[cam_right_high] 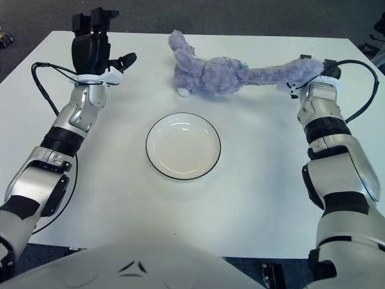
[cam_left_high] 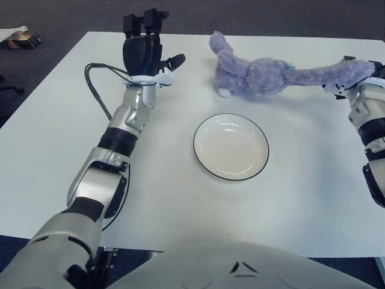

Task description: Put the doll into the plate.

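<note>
1. The doll (cam_right_high: 219, 73), a grey-purple plush, lies stretched on the counter (cam_right_high: 252, 198) just beyond the plate (cam_right_high: 183, 146). Its bulky body sits beyond the plate's far rim and one long limb reaches off toward the plate's right.
2. The right hand (cam_right_high: 313, 75) is at the end of that limb, beyond and to the right of the plate. The plush hides the fingers, so I cannot tell whether it is grasping the tip, or how firm any hold is.
3. A hold on the limb's end would leave most of the doll's weight far from the hand. I judge the body would dangle and swing once lifted, so a slow lift seems best.
4. To do this step well, raise the doll until the body clears the plate's rim, carry it toward the plate's middle, and lower the body first so the limb folds in after it.
5. The main risk is the limb draping over the rim, or the dragged body nudging the plate.
6. The left hand (cam_left_high: 144, 51) shows beyond and well left of the plate, upright, fingers relaxed and holding nothing.
7. The counter is white, smooth and matte.
8. Around it is dark carpeted floor (cam_left_high: 60, 15), with a small object (cam_left_high: 21, 39) lying on the floor far to the plate's left.
</note>
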### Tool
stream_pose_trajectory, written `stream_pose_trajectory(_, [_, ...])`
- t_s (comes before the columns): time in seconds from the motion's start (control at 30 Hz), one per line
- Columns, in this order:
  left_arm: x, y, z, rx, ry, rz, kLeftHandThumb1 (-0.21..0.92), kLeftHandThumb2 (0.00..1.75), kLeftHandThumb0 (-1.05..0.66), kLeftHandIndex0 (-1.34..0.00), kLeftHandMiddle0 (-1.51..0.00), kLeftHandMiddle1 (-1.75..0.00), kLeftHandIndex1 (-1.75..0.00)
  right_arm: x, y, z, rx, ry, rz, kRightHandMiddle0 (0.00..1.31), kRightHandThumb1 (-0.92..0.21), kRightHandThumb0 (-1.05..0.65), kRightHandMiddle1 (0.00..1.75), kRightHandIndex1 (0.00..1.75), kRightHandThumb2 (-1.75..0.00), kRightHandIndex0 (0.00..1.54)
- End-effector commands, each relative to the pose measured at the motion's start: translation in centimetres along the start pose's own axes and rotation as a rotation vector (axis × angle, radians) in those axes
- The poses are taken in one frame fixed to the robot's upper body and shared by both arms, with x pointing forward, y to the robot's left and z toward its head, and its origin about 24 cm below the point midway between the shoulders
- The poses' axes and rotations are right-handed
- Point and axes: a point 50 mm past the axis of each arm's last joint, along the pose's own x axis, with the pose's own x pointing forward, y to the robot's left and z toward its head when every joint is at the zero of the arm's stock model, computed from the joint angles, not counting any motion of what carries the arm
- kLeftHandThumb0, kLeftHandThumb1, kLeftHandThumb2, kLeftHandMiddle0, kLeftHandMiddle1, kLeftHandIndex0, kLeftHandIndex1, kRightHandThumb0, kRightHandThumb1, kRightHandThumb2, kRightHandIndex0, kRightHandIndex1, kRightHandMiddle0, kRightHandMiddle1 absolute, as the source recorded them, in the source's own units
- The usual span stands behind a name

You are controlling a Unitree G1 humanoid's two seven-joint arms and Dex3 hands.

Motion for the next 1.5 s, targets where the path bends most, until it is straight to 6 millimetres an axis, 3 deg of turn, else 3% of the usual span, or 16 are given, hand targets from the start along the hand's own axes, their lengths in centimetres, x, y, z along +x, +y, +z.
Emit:
stream_pose_trajectory(0.0, [0.2,0.1,0.0,0.0,-0.009,0.014,0.68,0.88,-0.56,0.0,0.0,-1.11,-1.16,0.2,-0.9,-1.7,-0.048,0.068,-0.005,0.0,-0.92,-0.69,0.73,0.85,-0.86,0.15])
stream_pose_trajectory(0.3, [-0.2,-0.1,-0.2,0.001,0.024,-0.003,0.73,0.82,-0.58,0.0,0.0,-1.02,-1.05,0.1,-1.6,-3.8,-0.082,0.218,-0.114,0.0,-0.92,-0.69,0.64,0.84,-0.76,0.12])
stream_pose_trajectory(0.67, [-0.4,0.0,-0.4,0.018,0.02,0.001,0.71,0.82,-0.58,0.0,0.0,-1.08,-1.13,-0.5,-2.7,-7.1,0.048,0.376,-0.252,0.0,-0.92,-0.68,0.49,0.67,-0.72,0.09])
stream_pose_trajectory(1.47, [-0.8,-0.7,-0.7,0.019,0.024,-0.059,0.68,0.85,-0.54,0.0,0.0,-0.91,-1.06,-0.5,-2.8,-7.1,0.057,0.378,-0.263,0.0,-0.92,-0.68,0.47,0.61,-0.72,0.1])
